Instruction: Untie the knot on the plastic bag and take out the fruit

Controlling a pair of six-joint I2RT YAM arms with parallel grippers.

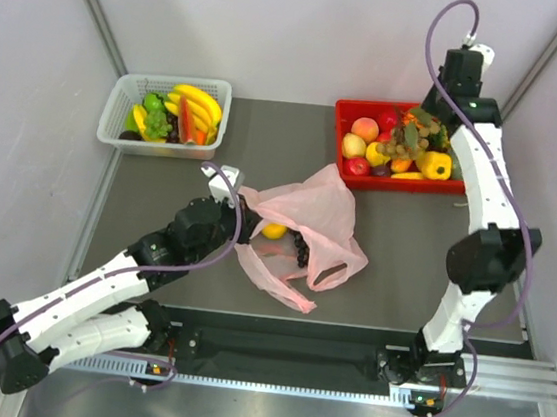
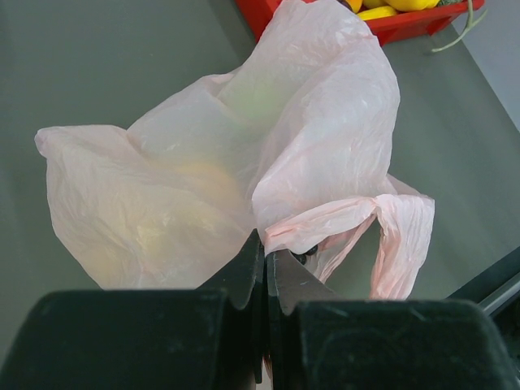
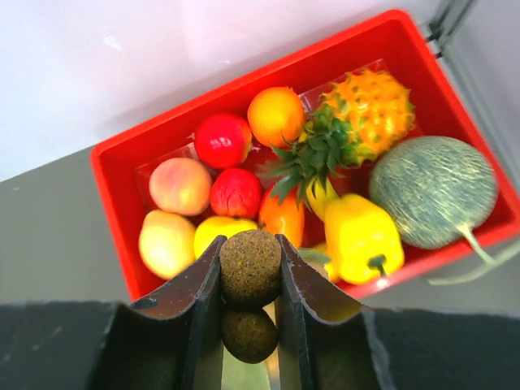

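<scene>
The pale-pink plastic bag (image 1: pixel 313 213) lies open and crumpled mid-table; it also fills the left wrist view (image 2: pixel 309 130). No knot shows; one loose loop handle (image 2: pixel 398 236) hangs to the right. Inside the bag I see a yellow fruit (image 1: pixel 273 231) and dark purple grapes (image 1: pixel 301 247). My left gripper (image 1: pixel 244 205) (image 2: pixel 266 245) is shut on the bag's film at its left edge. My right gripper (image 1: pixel 418 134) (image 3: pixel 250 244) is shut on a bunch of tan grapes (image 3: pixel 249 268), held above the red bin (image 1: pixel 348 112).
The red bin (image 3: pixel 110 175) at the back right holds a small pineapple (image 3: pixel 313 162), a yellow pepper (image 3: pixel 361 236), a melon (image 3: pixel 435 191) and round fruits. A white mesh basket (image 1: pixel 116 115) with bananas and green pieces stands at the back left.
</scene>
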